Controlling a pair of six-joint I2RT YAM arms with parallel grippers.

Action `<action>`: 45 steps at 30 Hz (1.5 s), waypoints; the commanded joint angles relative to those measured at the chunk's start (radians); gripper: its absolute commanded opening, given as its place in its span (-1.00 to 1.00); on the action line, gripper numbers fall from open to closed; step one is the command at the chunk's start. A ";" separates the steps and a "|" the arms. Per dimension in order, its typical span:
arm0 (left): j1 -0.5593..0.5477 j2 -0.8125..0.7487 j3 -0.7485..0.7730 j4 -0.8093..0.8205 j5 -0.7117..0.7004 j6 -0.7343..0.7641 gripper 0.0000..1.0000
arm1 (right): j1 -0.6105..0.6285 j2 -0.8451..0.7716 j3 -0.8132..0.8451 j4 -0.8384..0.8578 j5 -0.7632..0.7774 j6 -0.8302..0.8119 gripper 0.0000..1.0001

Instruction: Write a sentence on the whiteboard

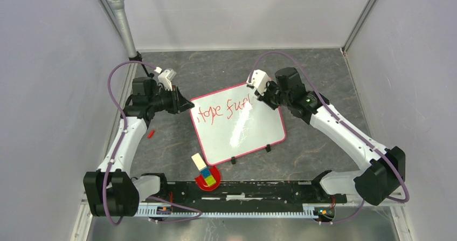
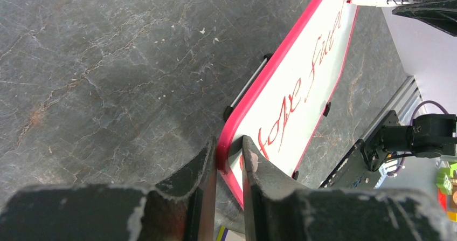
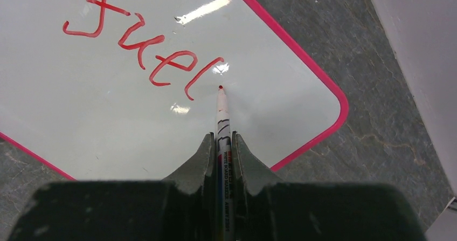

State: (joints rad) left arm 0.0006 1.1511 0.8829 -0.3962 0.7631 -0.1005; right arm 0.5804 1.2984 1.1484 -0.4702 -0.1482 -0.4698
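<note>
whiteboard [image 1: 253, 133] corner in left fingers [image 2: 200, 192]; marker [image 3: 222, 122] seemingly touching

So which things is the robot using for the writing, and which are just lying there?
Using:
the whiteboard, its edge pinched by the left gripper
the red marker, held in the right gripper

Just lying about:
the small red piece left of the board
the block with coloured squares
the red horseshoe-shaped thing at its end

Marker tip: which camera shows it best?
Right wrist: the marker tip sits centred and sharp, just past the red "fuel" on the whiteboard. Left wrist shows it small, far off; top external barely resolves it.
</note>
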 commanded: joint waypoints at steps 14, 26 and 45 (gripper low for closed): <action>-0.002 0.000 -0.010 -0.024 -0.010 0.042 -0.95 | -0.002 -0.010 0.000 0.018 -0.041 -0.019 -1.00; -0.002 -0.003 -0.012 -0.024 -0.010 0.039 -0.95 | -0.004 -0.045 -0.037 -0.008 0.010 -0.045 -1.00; -0.002 0.000 -0.012 -0.024 -0.001 0.044 -0.94 | 0.003 -0.044 -0.046 -0.018 -0.094 0.001 -1.00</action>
State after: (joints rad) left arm 0.0006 1.1511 0.8829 -0.3969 0.7635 -0.1005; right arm 0.5777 1.2438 1.0683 -0.4953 -0.1825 -0.5022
